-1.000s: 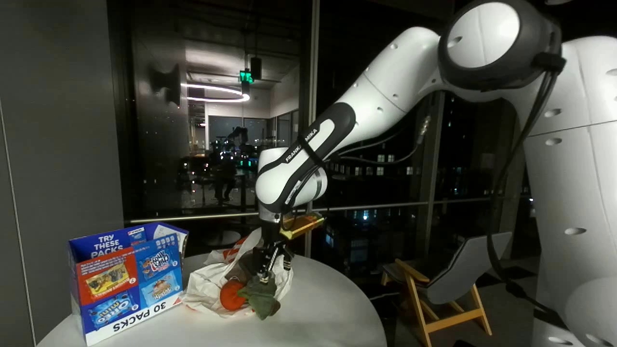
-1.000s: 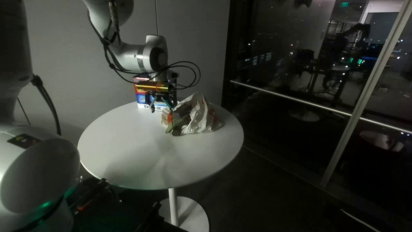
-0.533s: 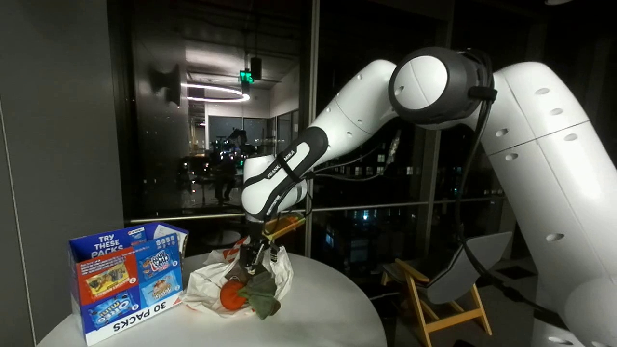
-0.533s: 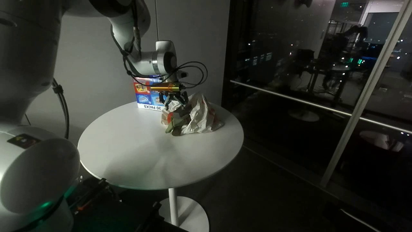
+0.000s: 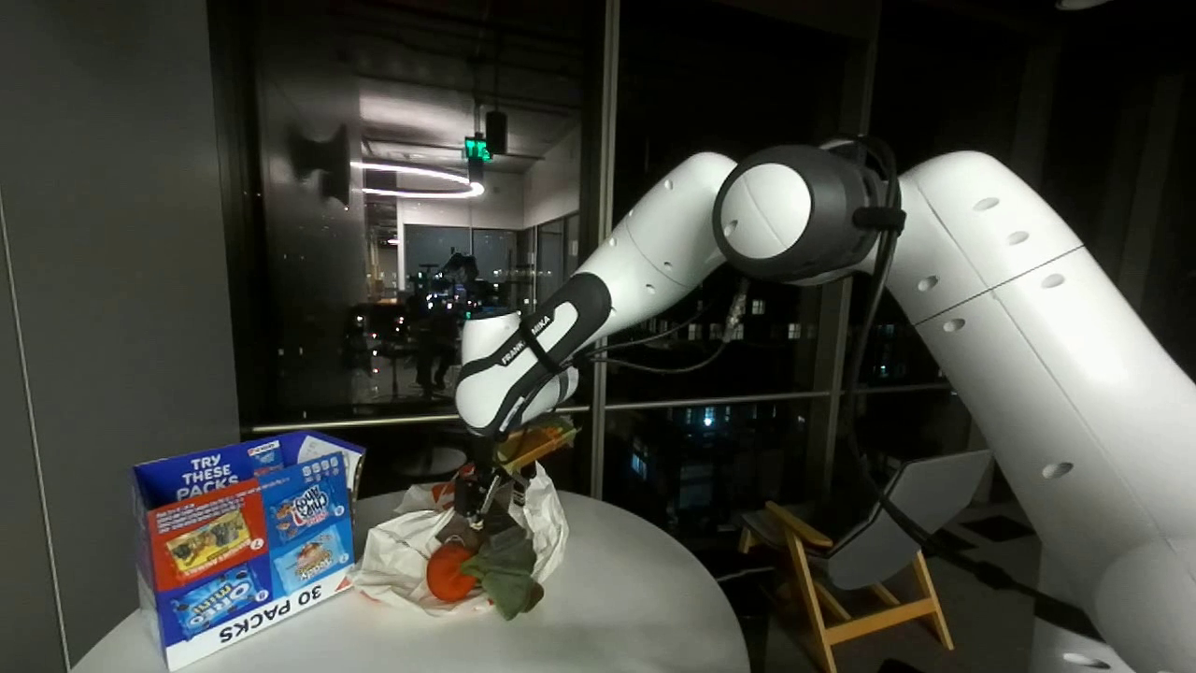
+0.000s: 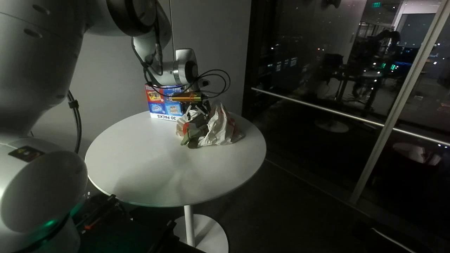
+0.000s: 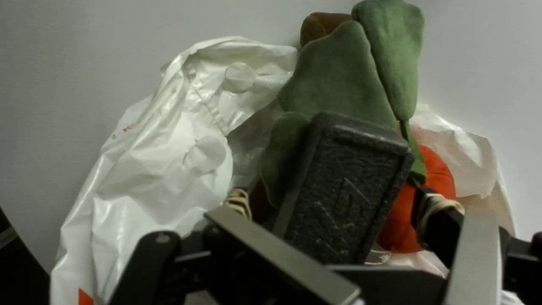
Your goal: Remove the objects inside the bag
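Pincer [image 7: 338, 205] spread, nothing held; wrist view shows it astride a dark block [image 7: 347, 190] at the mouth of the white bag [image 7: 161, 169]. Green leaf [image 7: 338, 80] and red piece [image 5: 450, 572] crowd alongside. Likely trouble: closing might catch the red piece, since one fingertip [image 7: 438, 205] overlaps it there, or pinch film and drag everything. Block's lower end hidden by linkage; bag's depths, any contact unclear.

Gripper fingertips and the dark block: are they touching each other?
Apart. In the wrist view, the fingertips appear on either side of the dark block, with a gap at each; the orange object shows through one.
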You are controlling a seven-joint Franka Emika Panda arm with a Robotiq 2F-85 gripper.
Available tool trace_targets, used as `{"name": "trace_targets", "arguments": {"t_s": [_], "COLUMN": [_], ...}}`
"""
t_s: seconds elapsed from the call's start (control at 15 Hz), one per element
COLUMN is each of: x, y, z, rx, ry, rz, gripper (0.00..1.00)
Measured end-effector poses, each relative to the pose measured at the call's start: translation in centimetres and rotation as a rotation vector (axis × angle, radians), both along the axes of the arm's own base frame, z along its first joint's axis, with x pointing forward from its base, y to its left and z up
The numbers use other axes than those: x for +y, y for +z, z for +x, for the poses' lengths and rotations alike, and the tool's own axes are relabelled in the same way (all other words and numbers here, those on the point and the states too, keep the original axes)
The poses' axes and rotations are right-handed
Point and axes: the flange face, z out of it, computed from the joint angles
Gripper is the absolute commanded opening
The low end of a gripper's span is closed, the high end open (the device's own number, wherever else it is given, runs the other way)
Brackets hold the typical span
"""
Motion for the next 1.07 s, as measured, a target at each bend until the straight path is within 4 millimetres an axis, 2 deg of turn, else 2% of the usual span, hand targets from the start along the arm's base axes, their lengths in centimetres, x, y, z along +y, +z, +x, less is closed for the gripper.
{"name": "trace_targets", "arguments": {"t_s": [0.07, 0.27, 0.47, 0.67, 0.87, 1.07], "x": [-0.2, -0.6, 0.0, 1.6, 3.2, 3.3], "y": [-0.6, -2.1, -2.2, -1.6, 0.1, 2.9], "z": [0.3, 0.9, 1.1, 1.0, 0.4, -2.2], "rx": [0.003, 0.012, 0.006, -0.019, -0.041, 0.099], "ry": [-0.004, -0.009, 0.012, 0.055, 0.051, -0.016], "rz": [-0.004, -0.013, -0.027, -0.088, -0.161, -0.235], "gripper": [0.80, 0.58, 0.36, 0.36, 0.36, 0.36]}}
